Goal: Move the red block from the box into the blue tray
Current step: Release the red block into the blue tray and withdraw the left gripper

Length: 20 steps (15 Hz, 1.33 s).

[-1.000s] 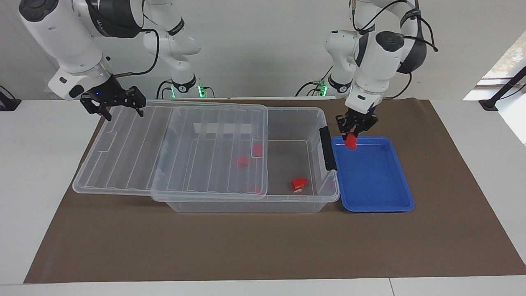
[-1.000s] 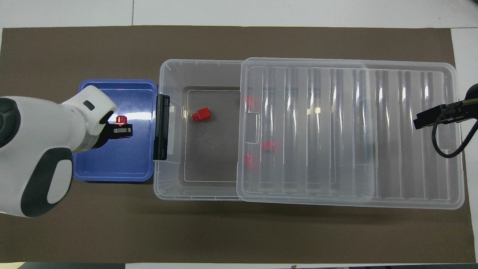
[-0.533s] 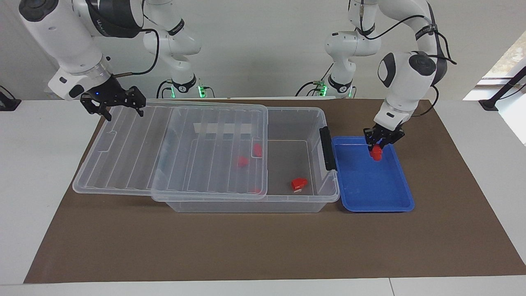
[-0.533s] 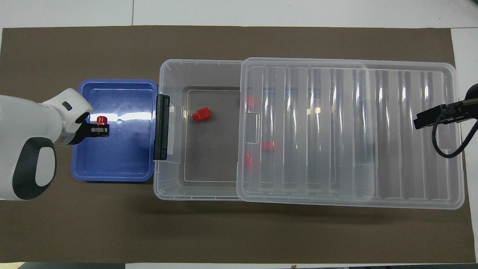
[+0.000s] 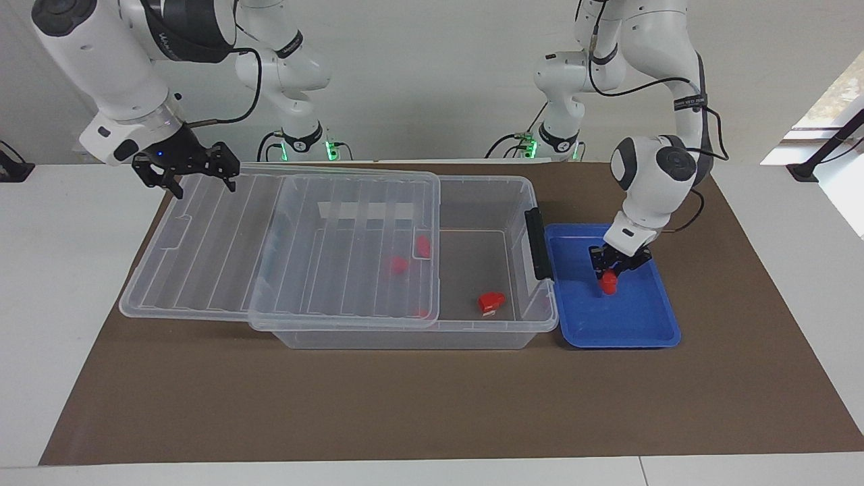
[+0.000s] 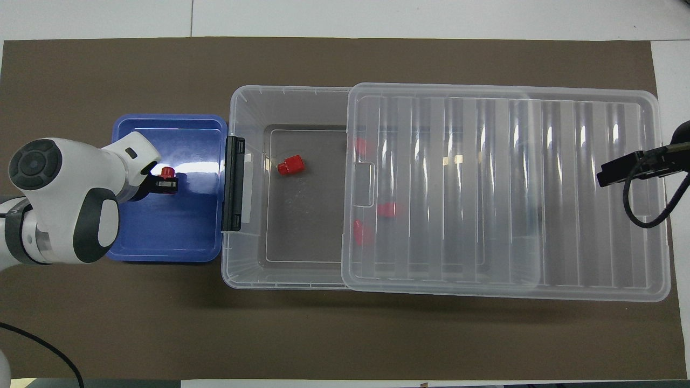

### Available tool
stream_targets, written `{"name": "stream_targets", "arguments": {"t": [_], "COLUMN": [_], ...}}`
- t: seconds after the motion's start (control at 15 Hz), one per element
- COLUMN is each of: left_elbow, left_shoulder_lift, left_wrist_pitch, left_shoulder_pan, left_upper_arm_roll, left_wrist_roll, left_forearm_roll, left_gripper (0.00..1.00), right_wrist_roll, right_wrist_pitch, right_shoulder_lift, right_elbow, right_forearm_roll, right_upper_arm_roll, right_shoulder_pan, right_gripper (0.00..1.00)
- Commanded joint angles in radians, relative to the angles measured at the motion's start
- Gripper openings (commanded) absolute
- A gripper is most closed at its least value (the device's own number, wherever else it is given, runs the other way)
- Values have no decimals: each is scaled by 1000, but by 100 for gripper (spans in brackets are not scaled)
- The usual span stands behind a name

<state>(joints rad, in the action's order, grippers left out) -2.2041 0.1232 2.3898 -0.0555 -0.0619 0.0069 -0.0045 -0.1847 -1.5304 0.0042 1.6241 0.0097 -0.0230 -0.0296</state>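
Lowered since 1 second ago, my left gripper [image 5: 609, 275] clamps the block [image 5: 609, 284] low inside the tray [image 5: 624, 331]; I'd release gently, then lift straight.

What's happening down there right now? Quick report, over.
Left gripper shut on red block, low inside blue tray. Right gripper open, waiting over the slid-aside lid. More red pieces remain in box. Nothing in the way.

The red block [image 5: 609, 283] is bright red against the bright blue tray [image 5: 634, 324]. The box [image 5: 472, 331] is clear, its ribbed lid [image 5: 223, 270] transparent, its latch [image 5: 538, 244] dark grey. A brown mat [image 5: 405, 405] covers the white tabletop [image 5: 54, 270]. Both hands are black on white arms.
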Motion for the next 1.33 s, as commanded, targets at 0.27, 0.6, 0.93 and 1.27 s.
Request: {"name": "stream_targets", "arguments": {"t": [0.27, 0.6, 0.93, 1.27], "left_elbow": [61, 266, 553, 620], "left_shoulder_lift": [-57, -114, -105, -119], "left_wrist_pitch": [-102, -389, -668, -785], "left_shoulder_pan": [-7, -6, 3, 5], "left_upper_arm_roll": [-9, -9, -9, -1], "left_wrist_roll": [-1, -1, 8, 8], "left_forearm_roll": [11, 9, 4, 1], "left_gripper": [100, 100, 100, 100], "right_wrist_roll": [8, 7, 4, -1], "right_wrist_pitch": [7, 4, -5, -22], "right_shoulder_lift": [-23, -24, -24, -24], "right_elbow": [26, 29, 34, 39], "right_forearm_roll": [-13, -13, -16, -19], "right_upper_arm_roll": [5, 5, 2, 2], "right_shoulder_pan": [-7, -13, -18, -32], "right_gripper": [100, 100, 100, 100]}}
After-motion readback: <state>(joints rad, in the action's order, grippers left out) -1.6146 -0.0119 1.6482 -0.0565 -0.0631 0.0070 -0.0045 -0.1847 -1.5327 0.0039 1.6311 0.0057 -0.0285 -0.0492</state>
